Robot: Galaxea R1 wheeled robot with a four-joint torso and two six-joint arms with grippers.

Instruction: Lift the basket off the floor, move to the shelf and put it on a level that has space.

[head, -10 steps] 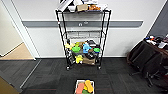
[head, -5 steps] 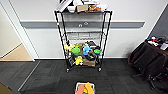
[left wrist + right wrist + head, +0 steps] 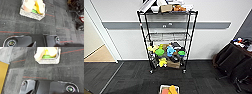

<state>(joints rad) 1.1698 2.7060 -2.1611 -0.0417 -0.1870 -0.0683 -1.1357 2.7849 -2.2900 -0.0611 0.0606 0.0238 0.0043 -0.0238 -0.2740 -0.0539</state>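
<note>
**Inspector:** Dark grey carpet tiles with a fine striped texture (image 3: 134, 75) cover the floor up to a white wall with a grey band. At the left, a patch of tan wooden flooring (image 3: 99, 55) lies past a doorway.

**Clerk:** And the rack?

**Inspector:** The tall narrow black metal wire rack on small wheels (image 3: 167, 40) stands against the wall. Its uppermost tier carries a small brown cardboard box (image 3: 166, 8) among other items, crowded edge to edge. The middle wire-grid tier (image 3: 167, 37) looks bare. A lower tier is packed with colourful toys (image 3: 164, 53), green, blue and yellow among them.

**Clerk:** Position of the basket?

**Inspector:** The small rectangular cream-white woven mesh basket (image 3: 169, 89) sits on the carpet, in front of the rack and well apart from it. Both wrist views show it resting flat on the tiles, holding rounded items in cream, yellow and green; nothing touches it.

**Clerk:** State of the grippers?

**Inspector:** Cannot tell for either one. Each wrist view shows the robot's dark plate above the carpet, short of the basket.

**Clerk:** Anything else?

**Inspector:** Dark furniture on castors (image 3: 234, 65) stands by the right wall.
</note>
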